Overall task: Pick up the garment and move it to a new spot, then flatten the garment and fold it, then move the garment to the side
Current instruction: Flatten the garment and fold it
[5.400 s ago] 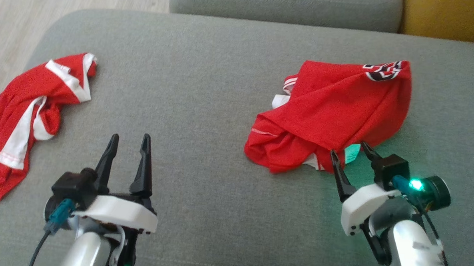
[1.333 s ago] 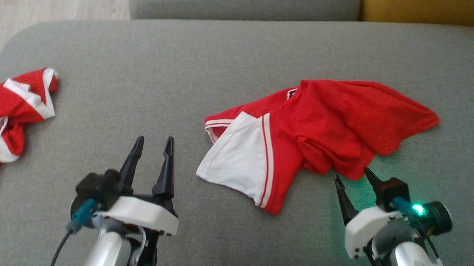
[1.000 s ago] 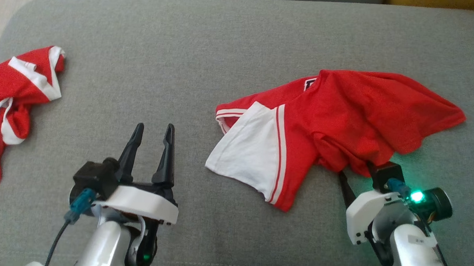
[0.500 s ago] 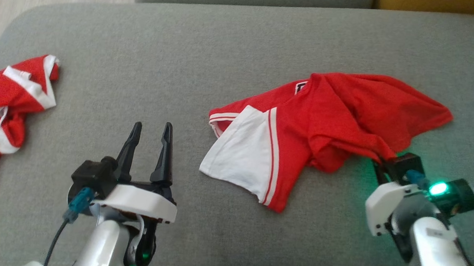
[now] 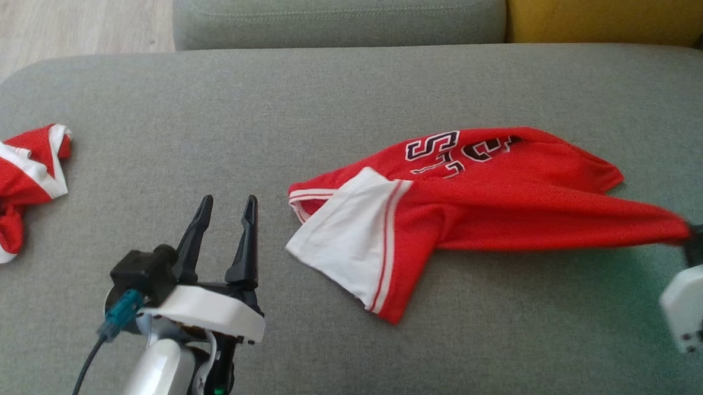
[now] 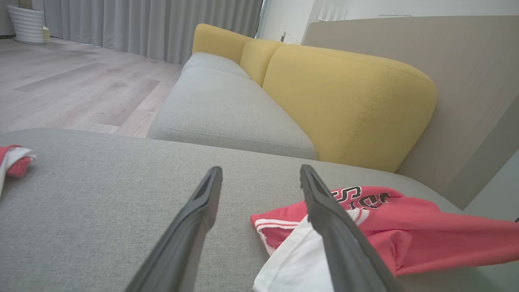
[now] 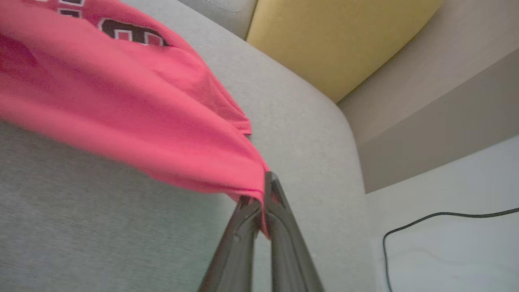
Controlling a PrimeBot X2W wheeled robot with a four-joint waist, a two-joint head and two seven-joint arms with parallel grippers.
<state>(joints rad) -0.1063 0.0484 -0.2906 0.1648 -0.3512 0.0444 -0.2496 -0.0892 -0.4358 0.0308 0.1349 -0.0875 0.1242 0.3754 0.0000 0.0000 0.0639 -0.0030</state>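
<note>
Fingers of the right gripper [image 7: 259,190] are pressed together on a corner of the red jersey [image 5: 494,186], which runs out from that pinch in one long taut fold. In the head view this gripper sits blurred at the far right edge, and the held end of the cloth is raised off the grey sofa seat [image 5: 332,90]. The rest of the jersey lies on the seat right of centre, its white sleeve [image 5: 344,239] spread flat toward the robot and its black-and-white lettering [image 5: 448,151] facing up along the far edge. The left gripper [image 5: 228,201] hovers low over bare seat just left of the sleeve, fingers wide apart and holding nothing. A second red-and-white garment [image 5: 8,170] lies crumpled at the seat's far left edge, well apart. Beyond are a yellow backrest [image 6: 344,101] and wooden floor [image 5: 69,7].
</note>
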